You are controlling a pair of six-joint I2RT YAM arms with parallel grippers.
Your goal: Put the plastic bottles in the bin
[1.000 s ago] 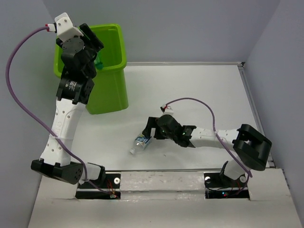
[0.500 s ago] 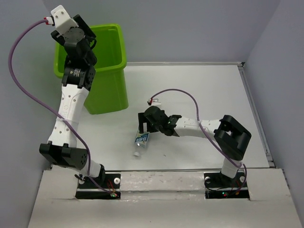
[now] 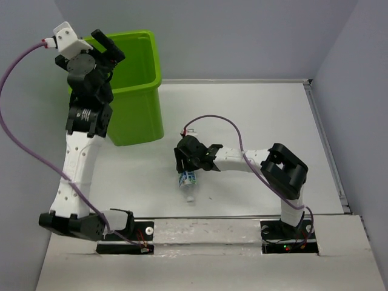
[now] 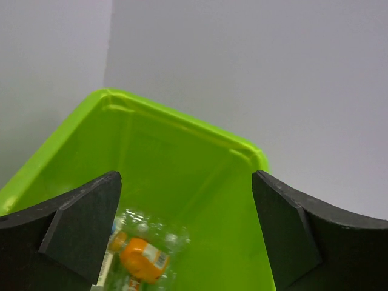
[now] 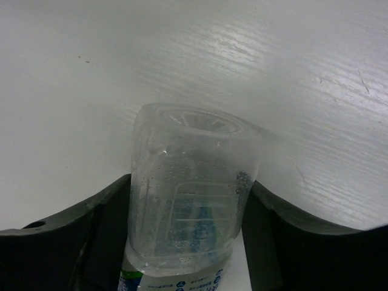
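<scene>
Right hand (image 3: pixel 187 168) grips bottle (image 3: pixel 189 183) by base, right of bin (image 3: pixel 150 66); slick wall may slip. Left hand (image 3: pixel 108 47) open, empty, above bin.

The bin (image 3: pixel 142 115) stands open-mouthed under the spread left fingers (image 4: pixel 79 224). Right of the bin, only the right arm (image 3: pixel 242 162) and clear bottle (image 3: pixel 188 180) occupy the counter (image 3: pixel 273 115).

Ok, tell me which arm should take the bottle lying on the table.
Right. The right claw has the clear bottle on the table between its fingers, against both sides. The left claw hangs open and empty above the bin.
</scene>
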